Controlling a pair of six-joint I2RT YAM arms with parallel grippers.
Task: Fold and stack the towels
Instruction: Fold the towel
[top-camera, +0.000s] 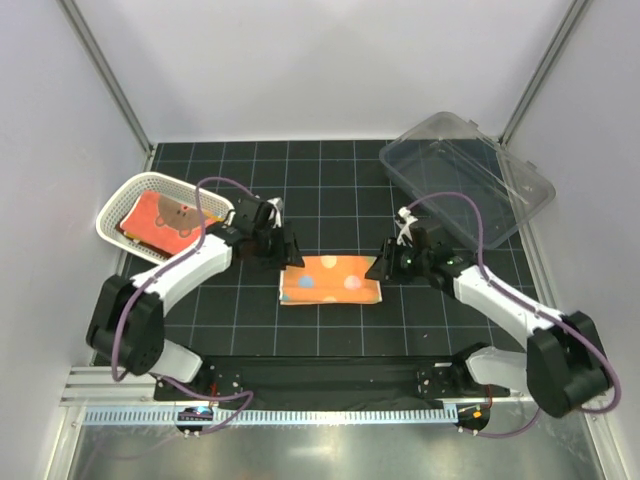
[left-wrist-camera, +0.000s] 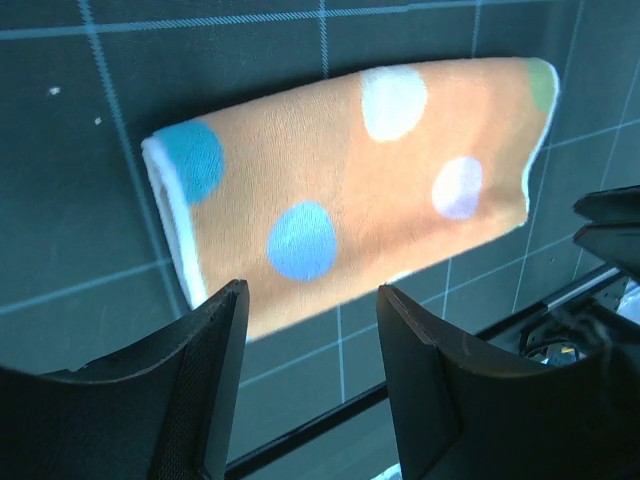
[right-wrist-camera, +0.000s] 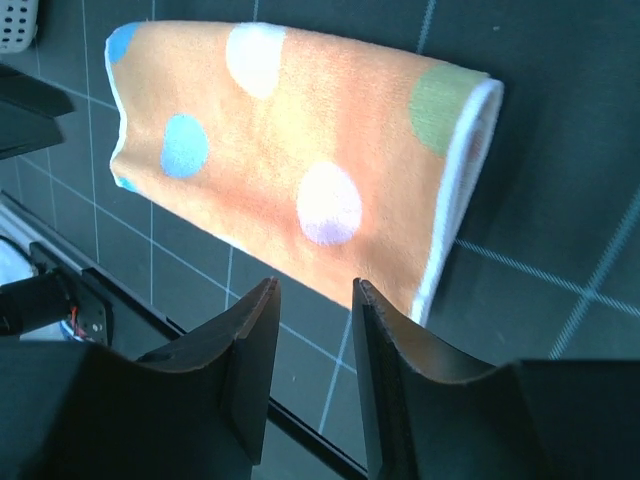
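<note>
A folded orange towel (top-camera: 330, 280) with blue, white and green spots lies flat on the dark gridded mat between my two arms. My left gripper (top-camera: 288, 250) hovers just above its far left corner, open and holding nothing. The left wrist view shows the towel (left-wrist-camera: 350, 190) beyond the spread jaws of that gripper (left-wrist-camera: 312, 290). My right gripper (top-camera: 383, 266) hangs at the towel's right end, also open and empty. In the right wrist view the towel (right-wrist-camera: 300, 160) lies past the parted jaws of this gripper (right-wrist-camera: 316, 283). More towels (top-camera: 165, 218), red-orange on top, fill the basket.
A white mesh basket (top-camera: 112, 212) stands at the left of the mat. A clear plastic bin (top-camera: 465, 175) sits at the back right, partly over the mat's edge. A black rail (top-camera: 320, 375) runs along the near edge between the arm bases.
</note>
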